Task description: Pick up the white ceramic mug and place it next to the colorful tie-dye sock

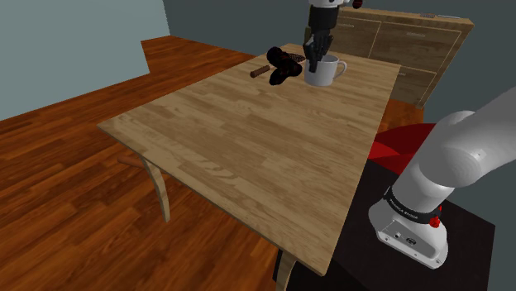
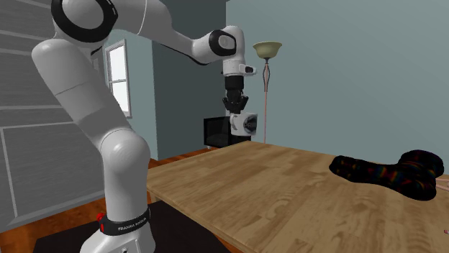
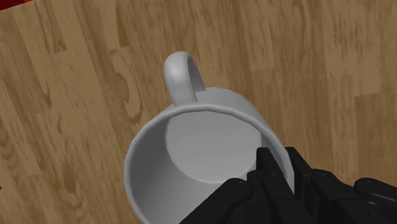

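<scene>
A white mug (image 1: 324, 71) with its handle pointing away from the sock is near the far end of the wooden table (image 1: 248, 140). My gripper (image 1: 315, 56) comes down from above and is shut on the mug's rim. In the wrist view the black fingers (image 3: 280, 175) straddle the wall of the mug (image 3: 191, 153), about a quarter of the way round the rim from the handle. In the second exterior view the mug (image 2: 245, 123) hangs under the gripper (image 2: 237, 111), well above the tabletop. The sock (image 1: 284, 64) is dark with faint coloured specks and lies beside the mug, toward the shoulder view's left; it also shows as the sock (image 2: 388, 171).
A small brown object (image 1: 260, 72) lies just to the left of the sock in the shoulder view. A wooden dresser (image 1: 397, 41) stands behind the table, and something red (image 1: 401, 140) sits low beside it. A floor lamp (image 2: 267, 50) and a dark cabinet (image 2: 216, 131) stand by the wall.
</scene>
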